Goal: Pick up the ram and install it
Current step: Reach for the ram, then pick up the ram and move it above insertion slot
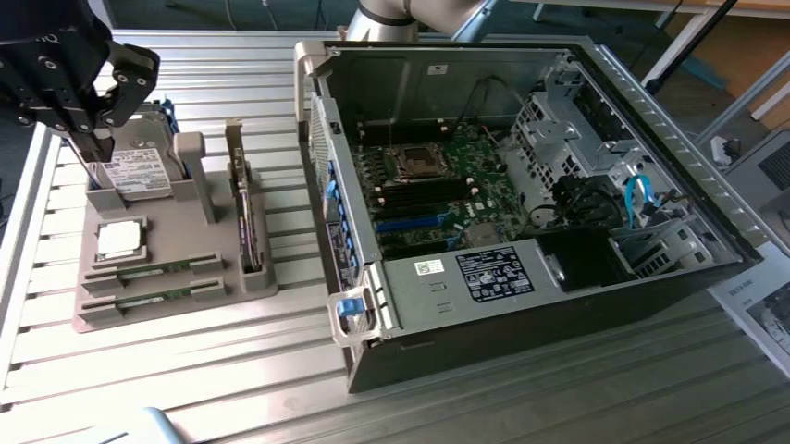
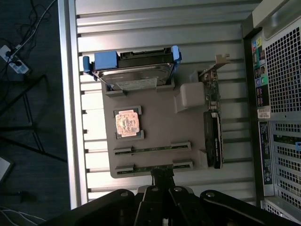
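Hand (image 1: 96, 166), exterior view: hangs over the hard drive (image 1: 136, 171) end of the grey holder (image 1: 185, 245), fingers together, empty. Ram (image 1: 148, 298) stands on its long edge in the slot farthest from the drive. Wrist view: closed tips sit just beside that stick's middle. You'd best spread the fingers, square them across its flat faces and descend straight.

Cut off, covered
The end effector (image 2: 163, 173) overlaps the middle of one ram (image 2: 141, 166); the computer case (image 2: 277, 70) runs past the edge; print on its label (image 1: 494, 275) is unreadable.
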You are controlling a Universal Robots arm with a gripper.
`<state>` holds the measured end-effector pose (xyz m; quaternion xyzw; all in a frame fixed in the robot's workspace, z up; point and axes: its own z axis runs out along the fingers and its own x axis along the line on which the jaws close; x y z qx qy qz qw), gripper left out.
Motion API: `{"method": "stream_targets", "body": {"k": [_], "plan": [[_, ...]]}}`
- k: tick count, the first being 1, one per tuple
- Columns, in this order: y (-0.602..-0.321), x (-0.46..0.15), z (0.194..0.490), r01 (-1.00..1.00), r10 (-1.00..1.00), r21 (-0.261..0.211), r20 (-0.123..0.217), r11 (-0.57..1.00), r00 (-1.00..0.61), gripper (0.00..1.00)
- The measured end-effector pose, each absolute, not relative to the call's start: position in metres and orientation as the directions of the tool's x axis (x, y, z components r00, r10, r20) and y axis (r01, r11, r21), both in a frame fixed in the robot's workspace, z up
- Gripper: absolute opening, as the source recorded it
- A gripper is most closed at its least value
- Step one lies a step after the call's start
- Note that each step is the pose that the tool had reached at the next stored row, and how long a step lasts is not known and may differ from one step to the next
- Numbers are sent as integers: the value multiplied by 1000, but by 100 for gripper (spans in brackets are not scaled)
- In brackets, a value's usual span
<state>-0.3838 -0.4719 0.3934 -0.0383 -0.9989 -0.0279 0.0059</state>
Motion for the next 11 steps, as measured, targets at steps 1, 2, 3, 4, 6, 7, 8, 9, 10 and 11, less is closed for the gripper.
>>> {"method": "stream_targets", "body": {"k": [1, 2, 3, 4, 6, 7, 8, 9, 10, 11], "plan": [[-472, -384, 393, 77, 76, 55, 14, 996, -997, 10], [-472, -384, 393, 77, 76, 55, 14, 995, -997, 10], [-472, -384, 392, 77, 76, 55, 14, 996, -997, 10], [-473, -384, 391, 77, 76, 55, 14, 996, -997, 10], [-473, -384, 391, 77, 76, 55, 14, 996, -997, 10], [-473, -384, 391, 77, 76, 55, 14, 996, -997, 10], [-473, -384, 391, 77, 76, 55, 14, 996, -997, 10], [-473, -384, 390, 77, 76, 55, 14, 996, -997, 10], [-473, -384, 390, 77, 76, 55, 14, 996, -997, 10], [-473, -384, 390, 77, 76, 55, 14, 996, -997, 10]]}}
